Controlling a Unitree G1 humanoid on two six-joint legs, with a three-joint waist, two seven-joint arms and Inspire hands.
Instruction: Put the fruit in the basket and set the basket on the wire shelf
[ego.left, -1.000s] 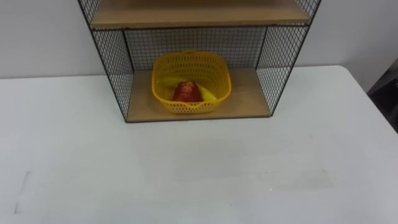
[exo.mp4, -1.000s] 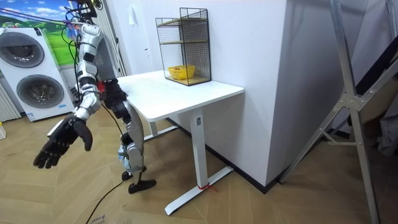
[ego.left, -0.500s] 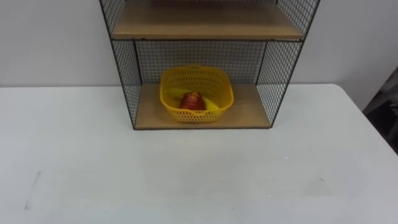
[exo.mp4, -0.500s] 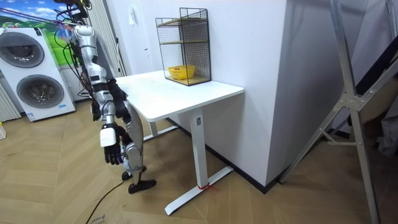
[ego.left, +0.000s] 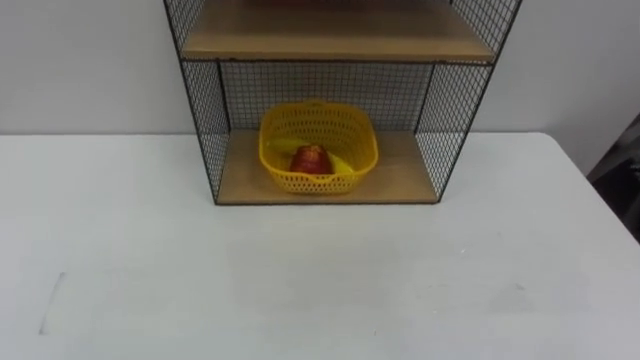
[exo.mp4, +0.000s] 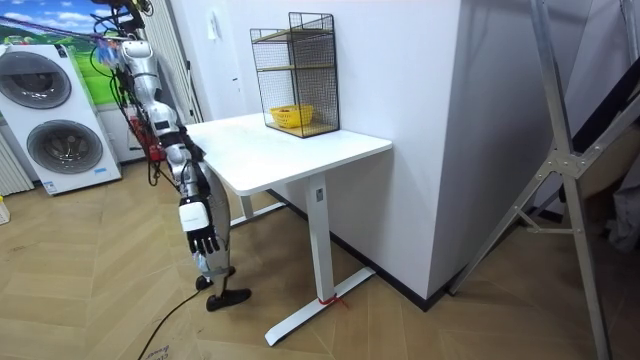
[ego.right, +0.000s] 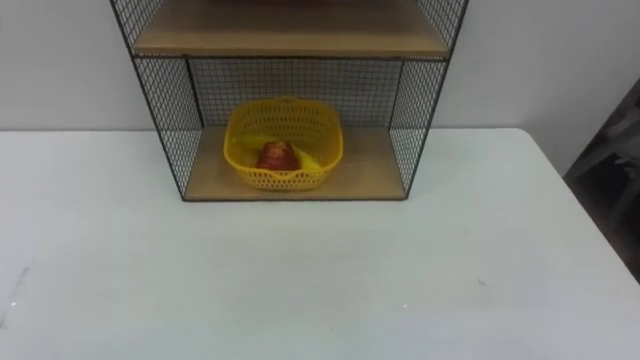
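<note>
1. the yellow basket (ego.left: 318, 147) sits well apart from the right hand (exo.mp4: 202, 232), higher than it and away across the table. in the room view the hand hangs at the robot's side, below the level of the tabletop, by the table's edge on the room view's left.
2. nearest the hand is the white table (ego.left: 300, 285). its top runs from the robot, which stands upright at that edge, out toward the wall.
3. farther from the hand, at the back of the table against the wall, stands the wire shelf (ego.left: 208, 125), with black mesh sides and back and wooden boards.
4. the basket rests on the shelf's bottom board (ego.left: 395, 178), about midway between the two mesh sides and touching neither.
5. inside the basket a red fruit (ego.left: 311, 160) lies near the middle. a yellow fruit (ego.left: 343, 165) lies just beside it, toward the robot's right. what kind each fruit is cannot be told.
6. above the basket, farther up from the hand, the next wooden board (ego.left: 335, 35) roofs the compartment.
7. the hand's fingers hang downward, loose and relaxed. they hold nothing and touch nothing.
</note>
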